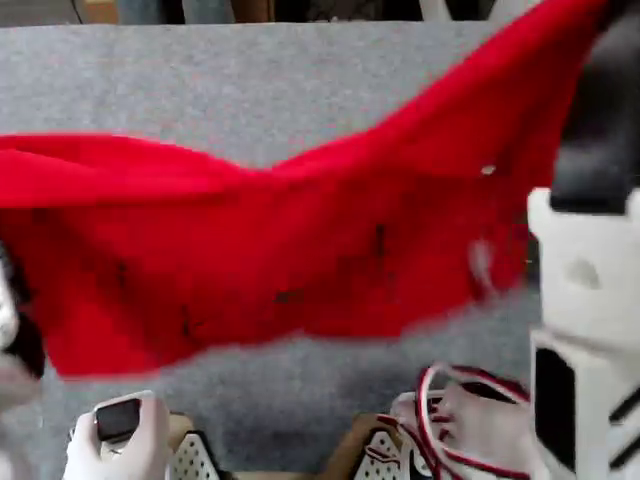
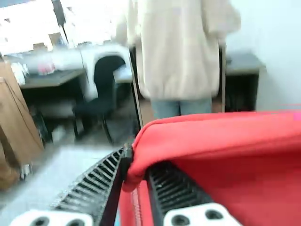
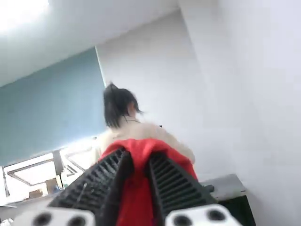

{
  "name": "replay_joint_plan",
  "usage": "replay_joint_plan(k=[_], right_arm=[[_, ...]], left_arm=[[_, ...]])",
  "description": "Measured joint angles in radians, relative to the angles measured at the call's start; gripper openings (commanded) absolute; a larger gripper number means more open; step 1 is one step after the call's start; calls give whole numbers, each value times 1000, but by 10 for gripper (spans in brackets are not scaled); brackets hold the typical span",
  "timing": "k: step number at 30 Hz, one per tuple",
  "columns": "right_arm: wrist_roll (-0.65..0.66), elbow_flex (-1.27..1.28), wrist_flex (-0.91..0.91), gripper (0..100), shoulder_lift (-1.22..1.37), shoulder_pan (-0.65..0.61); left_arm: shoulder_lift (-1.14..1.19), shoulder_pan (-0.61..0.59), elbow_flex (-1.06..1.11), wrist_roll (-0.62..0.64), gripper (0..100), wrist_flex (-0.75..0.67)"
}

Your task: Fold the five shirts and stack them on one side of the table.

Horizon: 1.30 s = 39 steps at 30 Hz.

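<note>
A red shirt (image 1: 270, 250) hangs stretched in the air above the grey table (image 1: 250, 80), held up at both ends and sagging in the middle. In the left wrist view my left gripper (image 2: 136, 174) is shut on a bunched edge of the red shirt (image 2: 225, 155), cloth pinched between its black ribbed fingers (image 2: 176, 190). In the right wrist view my right gripper (image 3: 137, 165) is shut on another bunched part of the red shirt (image 3: 136, 188), tilted upward toward the room. A white and black arm (image 1: 590, 260) rises at the right edge of the high view.
Arm bases (image 1: 190, 455) and a loop of red and white cable (image 1: 470, 410) sit at the near table edge. A white arm part (image 1: 120, 440) stands near the front left. Grey felt shows beyond the shirt.
</note>
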Motion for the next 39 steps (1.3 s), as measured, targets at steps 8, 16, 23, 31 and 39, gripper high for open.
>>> replay_joint_plan(k=[8,16,23,31,39], right_arm=[[87,598,-126,13,18,-121],[89,1148,-850,13,281,-126],[89,999,-905,13,499,-129],[91,744,-476,14,626,-127],[129,672,34,13,651,-127]], left_arm=[[-23,0,715,-3,30,-414],[362,12,1201,-3,30,-1453],[825,14,786,-3,29,-1427],[948,14,540,-5,29,-1059],[954,11,729,-25,29,-997]])
